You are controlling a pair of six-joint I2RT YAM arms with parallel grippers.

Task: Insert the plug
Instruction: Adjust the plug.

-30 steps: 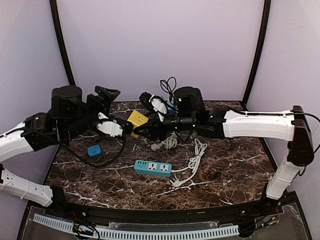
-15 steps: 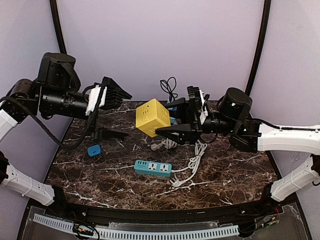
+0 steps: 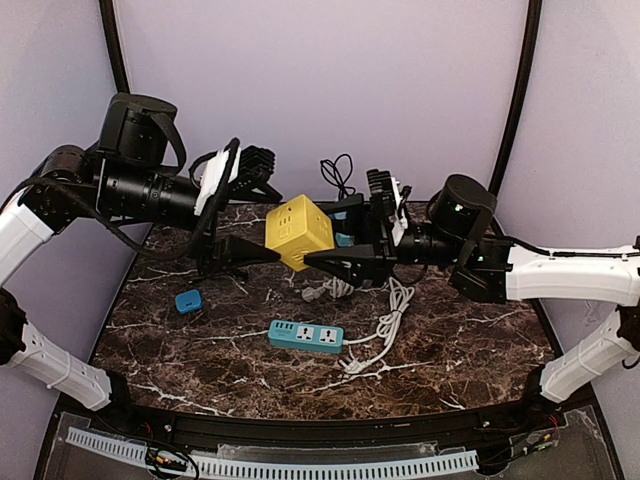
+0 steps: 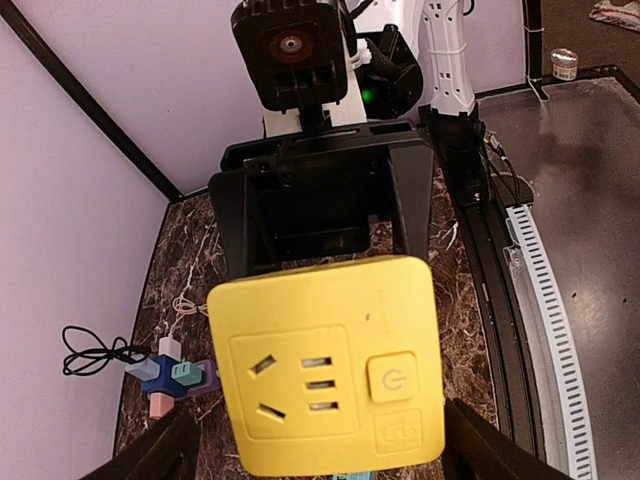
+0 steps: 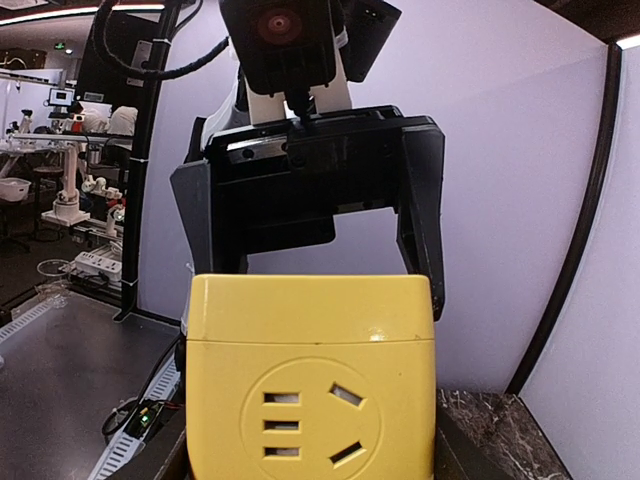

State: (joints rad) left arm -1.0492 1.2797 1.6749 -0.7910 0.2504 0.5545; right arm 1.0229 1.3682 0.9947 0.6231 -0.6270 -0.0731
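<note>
A yellow cube socket [image 3: 296, 230] hangs in the air over the back of the table. My right gripper [image 3: 320, 233] is shut on it from the right. In the right wrist view [image 5: 312, 455] the cube [image 5: 312, 380] shows a round socket face. My left gripper [image 3: 272, 222] is open and faces the cube from the left, its fingers spread above and below it. In the left wrist view [image 4: 320, 445] the cube [image 4: 325, 365] shows a socket and a power button. A white cable [image 3: 392, 308] with its plug lies on the table.
A blue power strip [image 3: 306, 336] lies at the table's middle front. A small blue block [image 3: 188, 300] lies at the left. A black cable [image 3: 338, 175] hangs at the back. A coloured adaptor cluster [image 4: 168, 375] sits on the marble behind the right gripper.
The right gripper lifted the yellow cube higher and carried it slightly right. The left gripper rose, then moved right, up to the cube, still open.
</note>
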